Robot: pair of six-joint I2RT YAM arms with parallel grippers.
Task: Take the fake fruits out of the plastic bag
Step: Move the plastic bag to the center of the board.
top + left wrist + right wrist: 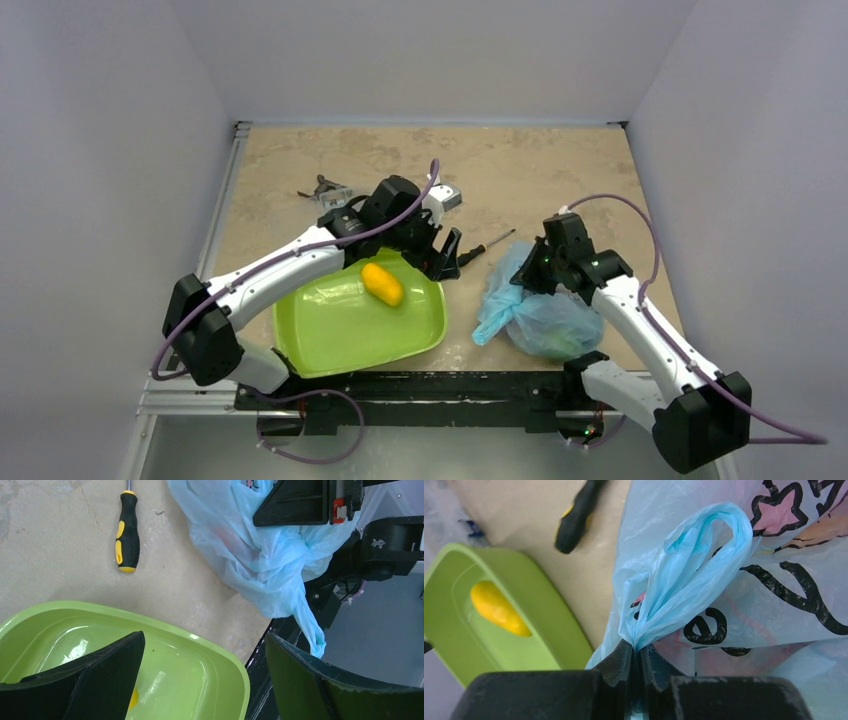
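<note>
The plastic bag [535, 312] is light blue and crinkly, and lies on the table to the right of the green tray. My right gripper [530, 275] is at its top left, shut on the bag's twisted handle loop [694, 565]. In the right wrist view the jaws [640, 650] pinch the gathered film of the plastic bag [734, 600]. The fake fruits stay hidden inside; only faint red and green tints show through. My left gripper [447, 255] hangs open and holds nothing above the tray's far right corner, left of the bag [260, 555]. Its fingers [205, 637] are wide apart.
The lime-green tray [330, 340] sits at front centre with an orange-yellow oval fruit [382, 284] in it. A black and yellow screwdriver [487, 247] lies between tray and bag. Small grey objects [330, 190] rest at the back. The table's front edge [265, 645] runs beside the tray rim [220, 655].
</note>
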